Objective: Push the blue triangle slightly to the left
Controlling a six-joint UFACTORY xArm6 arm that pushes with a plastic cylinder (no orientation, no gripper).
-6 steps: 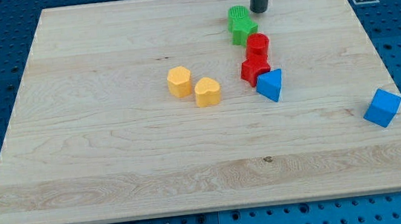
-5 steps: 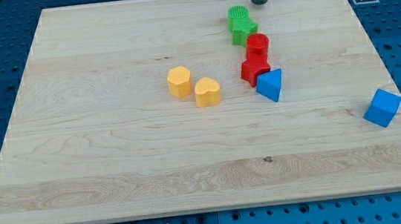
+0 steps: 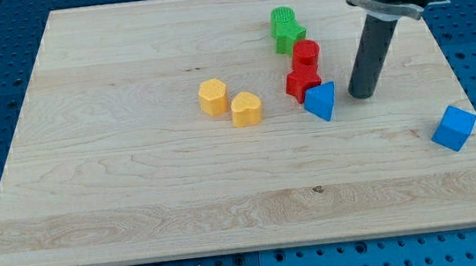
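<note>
The blue triangle lies on the wooden board, right of the view's centre, touching a red star-like block at its upper left. My tip rests on the board just to the right of the blue triangle, a small gap apart from it. The dark rod rises from the tip towards the view's top right.
A red cylinder and two green blocks form a line above the red star-like block. Two yellow blocks sit left of centre. A blue cube lies near the board's right edge.
My tip has moved from the board's top edge, above the green blocks, down and to the right, to beside the blue triangle. No block has moved.
</note>
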